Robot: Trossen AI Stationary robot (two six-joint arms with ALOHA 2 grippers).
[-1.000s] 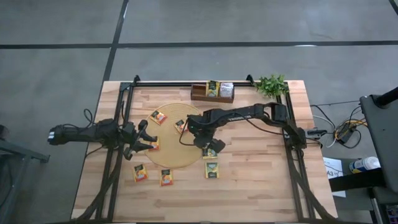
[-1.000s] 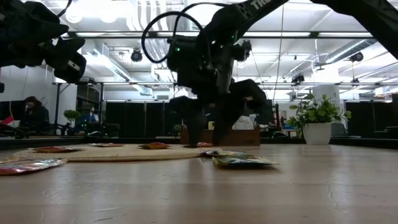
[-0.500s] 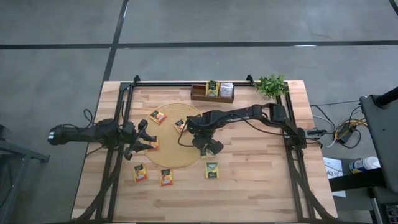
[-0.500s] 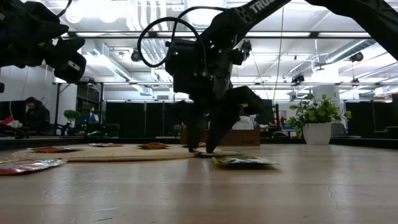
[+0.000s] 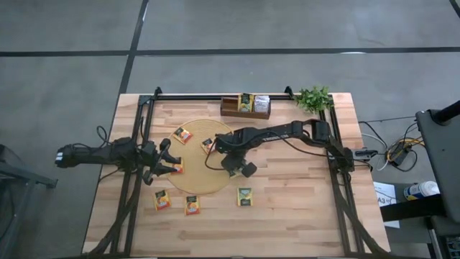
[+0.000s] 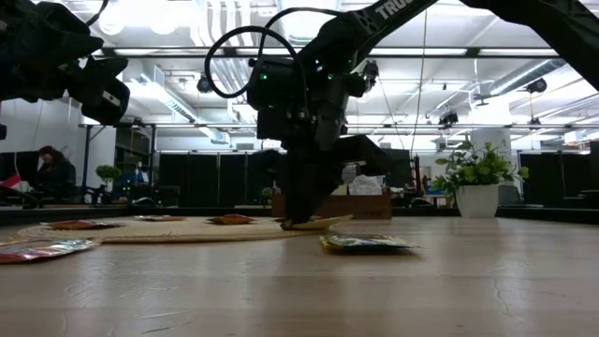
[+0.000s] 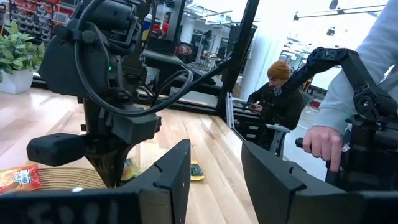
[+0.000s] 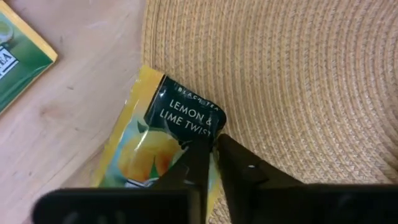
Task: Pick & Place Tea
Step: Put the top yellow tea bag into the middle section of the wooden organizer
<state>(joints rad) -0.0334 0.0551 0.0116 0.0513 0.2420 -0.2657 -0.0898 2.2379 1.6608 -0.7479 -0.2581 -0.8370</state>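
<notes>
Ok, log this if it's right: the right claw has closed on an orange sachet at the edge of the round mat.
One thing is off: the sachet is yellow with a dark label reading Lemon & Lime Twist, not orange. The right wrist view shows the right claw closed on its edge, where it lies partly on the round mat and partly on the table. The rest stands.
</notes>
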